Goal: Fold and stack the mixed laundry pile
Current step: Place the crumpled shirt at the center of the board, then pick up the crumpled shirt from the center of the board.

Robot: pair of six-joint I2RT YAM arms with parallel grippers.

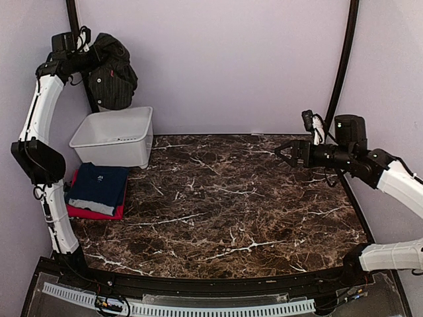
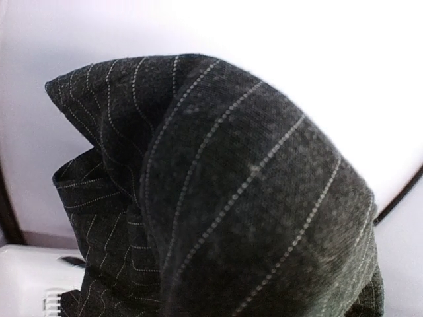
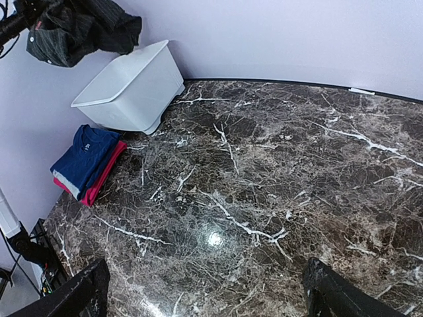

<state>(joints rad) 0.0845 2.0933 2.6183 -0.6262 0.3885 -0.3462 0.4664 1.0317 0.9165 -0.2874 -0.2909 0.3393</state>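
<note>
Nearest, at the table's (image 1: 231,218) left edge, the navy tee (image 1: 99,186) is lying folded on top of the red tee (image 1: 92,212). Farther back on the right, the right gripper (image 1: 285,153) is hovering above the table with its fingers spread wide, holding nothing. Behind the tees, the bin (image 1: 112,139) is sitting in the back left corner. Above it, the left gripper (image 1: 92,61) is clamping the pinstriped shirt (image 1: 114,79), which is hanging bunched in the air, clear of the bin. Its cloth is filling the left wrist view.
</note>
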